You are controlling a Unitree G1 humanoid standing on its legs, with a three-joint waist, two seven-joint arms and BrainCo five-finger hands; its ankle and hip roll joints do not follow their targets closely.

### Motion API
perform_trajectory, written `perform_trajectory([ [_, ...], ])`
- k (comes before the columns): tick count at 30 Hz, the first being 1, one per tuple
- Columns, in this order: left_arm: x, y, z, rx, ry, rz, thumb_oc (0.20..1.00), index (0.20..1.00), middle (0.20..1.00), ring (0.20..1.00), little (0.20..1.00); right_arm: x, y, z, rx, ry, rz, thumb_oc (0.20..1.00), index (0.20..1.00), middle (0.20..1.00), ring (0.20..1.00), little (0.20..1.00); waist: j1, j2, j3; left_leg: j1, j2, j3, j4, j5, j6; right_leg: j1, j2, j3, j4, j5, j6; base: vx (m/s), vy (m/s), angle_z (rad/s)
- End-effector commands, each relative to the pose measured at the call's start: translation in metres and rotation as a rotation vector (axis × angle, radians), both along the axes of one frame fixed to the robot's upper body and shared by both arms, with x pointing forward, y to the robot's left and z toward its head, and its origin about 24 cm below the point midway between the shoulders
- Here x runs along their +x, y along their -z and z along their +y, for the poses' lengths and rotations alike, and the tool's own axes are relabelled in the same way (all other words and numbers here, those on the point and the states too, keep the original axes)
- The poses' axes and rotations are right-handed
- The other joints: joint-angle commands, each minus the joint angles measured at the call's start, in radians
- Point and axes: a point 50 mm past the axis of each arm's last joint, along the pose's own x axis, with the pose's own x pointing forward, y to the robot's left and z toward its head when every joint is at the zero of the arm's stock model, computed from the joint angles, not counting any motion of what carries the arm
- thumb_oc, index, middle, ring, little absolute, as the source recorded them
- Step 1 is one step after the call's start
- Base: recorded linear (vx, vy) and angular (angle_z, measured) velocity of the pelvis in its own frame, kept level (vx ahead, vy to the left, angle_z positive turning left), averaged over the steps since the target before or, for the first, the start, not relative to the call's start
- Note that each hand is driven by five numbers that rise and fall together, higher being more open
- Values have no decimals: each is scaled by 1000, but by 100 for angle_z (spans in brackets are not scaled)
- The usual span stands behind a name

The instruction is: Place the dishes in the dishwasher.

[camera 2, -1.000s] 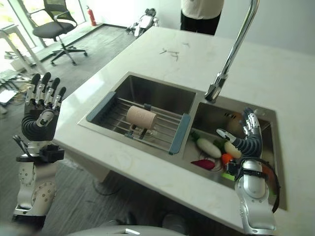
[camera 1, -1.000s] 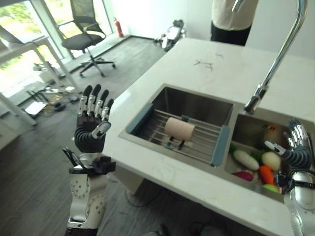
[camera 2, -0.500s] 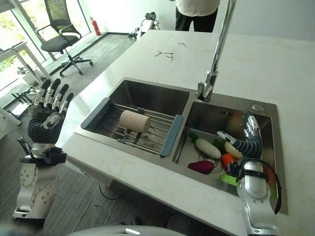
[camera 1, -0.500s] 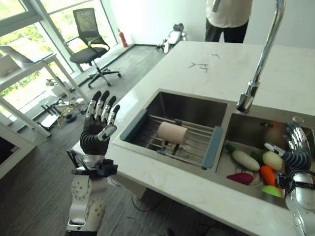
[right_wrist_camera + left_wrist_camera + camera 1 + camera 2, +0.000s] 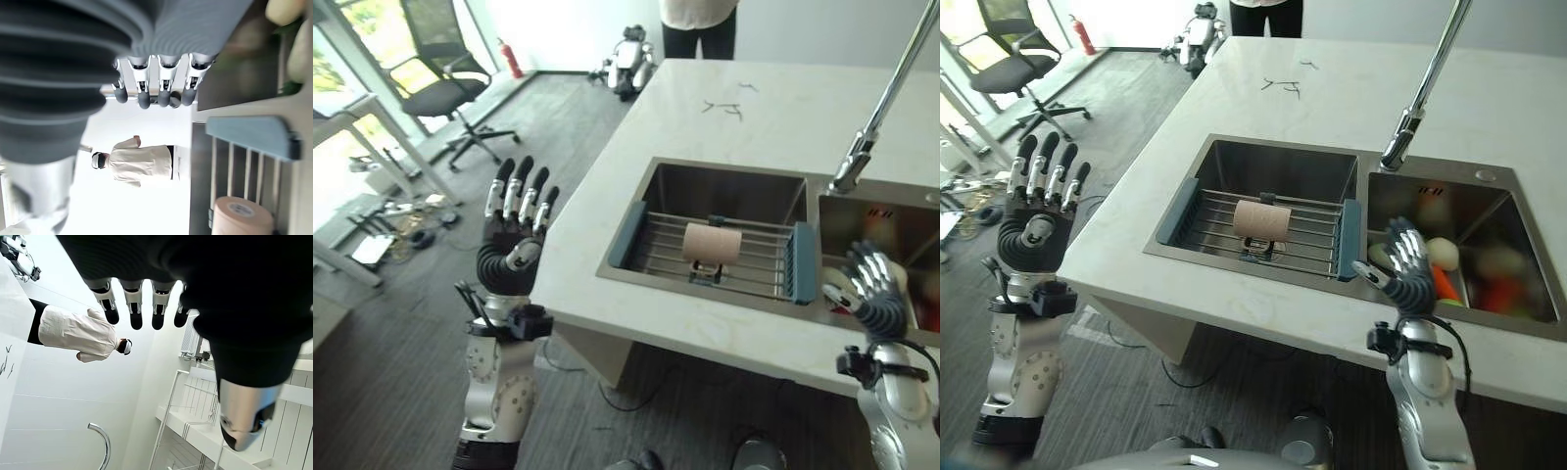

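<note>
The left hand (image 5: 512, 238) is held upright off the counter's left edge, over the floor (image 5: 391, 323), fingers (image 5: 133, 308) straight and spread, nothing held. The right hand (image 5: 1408, 274) is raised over the near rim of the sink (image 5: 1283, 157), at the divider between the two basins, fingers (image 5: 146, 93) straight and fanned, thumb apart, nothing gripped. A white counter (image 5: 773, 117) is seen with a double steel sink set into it. In the left basin a wire rack (image 5: 744, 262) with blue-grey end pieces is laid across, and a beige cup (image 5: 712, 243) is lying on its side on the rack, roughly at its middle; in the right wrist view the cup (image 5: 242, 214) is seen end-on beside a blue rack end. In the right basin vegetables (image 5: 1445, 257) are piled, white, orange and green pieces, partly blurred and partly hidden behind the right hand. A tall curved tap (image 5: 1420, 98) is mounted at the far rim between the basins. A person (image 5: 697, 24) in a pale top and dark trousers is standing at the counter's far end. An office chair (image 5: 435, 78) is placed on the floor far left, with a red extinguisher (image 5: 507, 57) by the wall. No dishwasher can be made out.
</note>
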Motion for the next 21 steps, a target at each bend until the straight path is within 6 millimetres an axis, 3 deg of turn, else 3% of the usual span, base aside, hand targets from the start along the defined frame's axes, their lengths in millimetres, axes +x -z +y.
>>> perform_trajectory([
  [1, -10, -26, -5, 91, -40, -132, 1000, 1000, 1000, 1000, 1000, 0, -24, -16, -104, 62, -113, 1000, 1000, 1000, 1000, 1000, -19, -18, -14, -80, 72, -172, 85, -55, -52, 72, 17, 2, -179, 92, 53, 19, -67, 5],
  [4, -8, -20, -7, 147, -71, -86, 1000, 1000, 1000, 1000, 1000, 3, -25, -18, -130, 55, -102, 1000, 1000, 1000, 1000, 1000, -9, -16, -30, -77, 73, -162, 85, -54, -56, 72, 20, -7, -179, 83, 56, 43, -87, 12],
  [6, -3, -12, -1, 251, -117, 6, 1000, 1000, 1000, 1000, 1000, 7, -28, -15, -166, 32, -83, 1000, 1000, 1000, 1000, 1000, -5, -8, -47, -58, 100, -121, 85, -52, -63, 89, 11, -36, -179, 72, 56, 99, -112, -4],
  [10, -1, -12, 4, 417, -172, 30, 1000, 1000, 1000, 1000, 1000, 7, -30, -16, -204, 14, -65, 1000, 1000, 1000, 1000, 1000, -13, 1, -51, -39, 121, -91, 85, -52, -71, 102, 13, -47, -179, 59, 53, 53, -66, 1],
  [14, 2, -21, 8, 619, -242, -10, 1000, 1000, 1000, 1000, 1000, 10, -33, -21, -215, 9, -53, 1000, 1000, 1000, 1000, 1000, -23, 10, -53, -19, 139, -70, 85, -59, -82, 111, 10, -50, -179, 47, 59, 31, -61, 0],
  [21, 22, -40, 5, 920, -210, -15, 1000, 1000, 1000, 1000, 1000, 17, -39, -23, -249, -34, -44, 1000, 1000, 1000, 1000, 1000, -59, 33, -64, -4, 152, -51, 85, -61, -86, 111, 23, -36, -179, 44, 61, 20, -25, -1],
])
